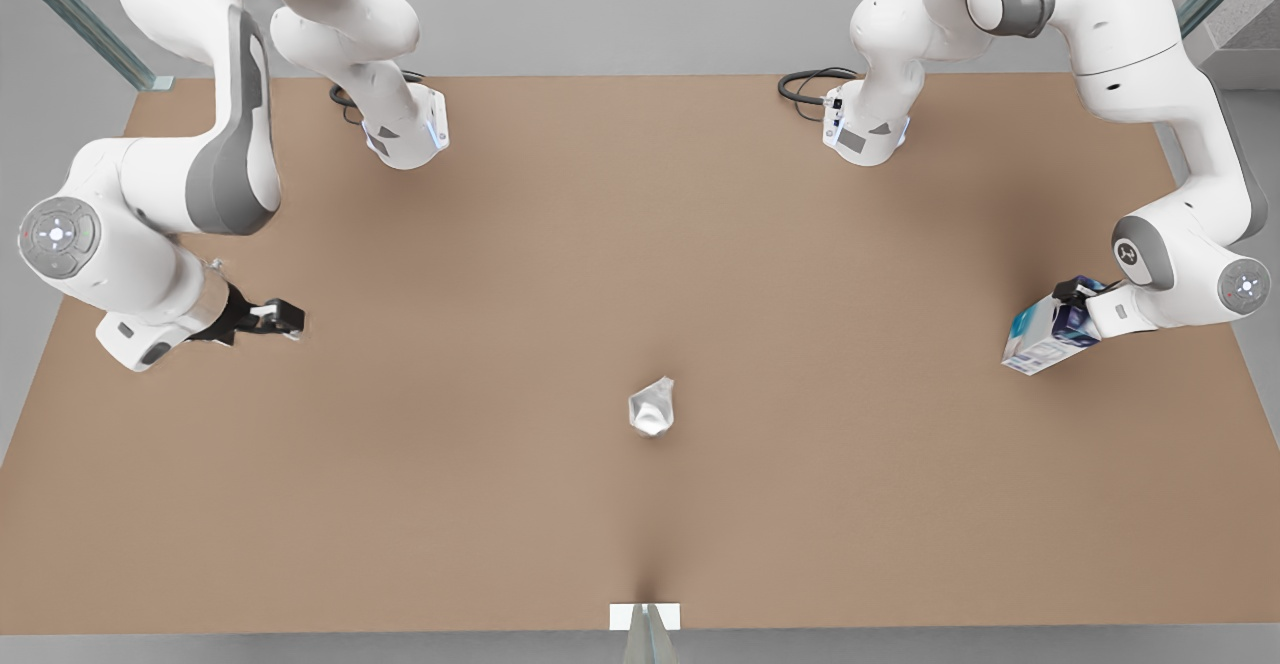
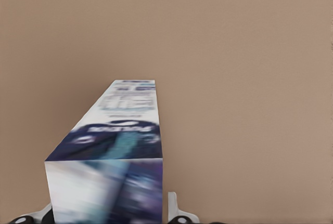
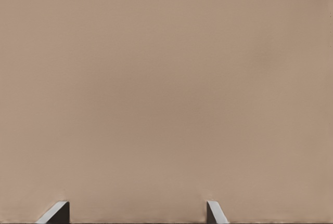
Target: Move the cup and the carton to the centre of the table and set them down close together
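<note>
The pale faceted cup point(image 1: 652, 406) stands alone near the middle of the brown table point(image 1: 640, 244), toward its front edge. At the front view's right, my left gripper point(image 1: 1075, 304) is shut on the white and blue carton point(image 1: 1040, 342), which is tilted close to the table's right side. In the left wrist view the carton point(image 2: 114, 146) stretches away from the camera between the fingers point(image 2: 174, 208). My right gripper point(image 1: 285, 319) is at the front view's left, open and holding nothing; its fingertips point(image 3: 216, 213) stand wide apart over bare table.
Both arm bases point(image 1: 405, 129) point(image 1: 865, 129) sit at the table's far edge, each with a black cable. A small white tab point(image 1: 645, 616) marks the middle of the near edge. Open tabletop lies between the cup and each gripper.
</note>
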`<act>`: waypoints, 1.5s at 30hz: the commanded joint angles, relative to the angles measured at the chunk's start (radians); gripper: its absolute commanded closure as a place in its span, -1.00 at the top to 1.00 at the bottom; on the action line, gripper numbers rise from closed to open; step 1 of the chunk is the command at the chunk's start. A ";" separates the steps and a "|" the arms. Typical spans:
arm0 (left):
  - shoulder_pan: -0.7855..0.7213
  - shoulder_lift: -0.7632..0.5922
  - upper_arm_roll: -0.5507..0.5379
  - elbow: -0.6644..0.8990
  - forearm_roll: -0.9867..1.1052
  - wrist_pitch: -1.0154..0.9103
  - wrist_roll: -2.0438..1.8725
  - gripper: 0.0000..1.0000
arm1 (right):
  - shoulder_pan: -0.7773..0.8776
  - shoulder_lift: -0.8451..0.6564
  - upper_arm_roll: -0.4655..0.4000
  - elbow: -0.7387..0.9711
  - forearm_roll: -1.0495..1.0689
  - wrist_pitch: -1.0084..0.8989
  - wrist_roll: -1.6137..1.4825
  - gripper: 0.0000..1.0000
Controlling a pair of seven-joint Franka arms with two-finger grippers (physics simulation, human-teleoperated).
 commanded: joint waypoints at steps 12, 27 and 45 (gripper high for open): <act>-0.003 -0.012 -0.011 0.029 -0.020 -0.058 -0.005 0.40 | -0.018 0.054 -0.005 0.135 -0.008 0.010 0.120 1.00; -0.077 -0.042 -0.888 0.295 -0.049 -0.382 -1.270 0.43 | -0.026 0.064 -0.017 0.149 0.009 0.015 0.130 1.00; -0.391 0.280 -0.887 0.571 -0.057 -0.190 -1.738 1.00 | -0.023 0.084 -0.016 0.154 0.010 0.030 0.130 1.00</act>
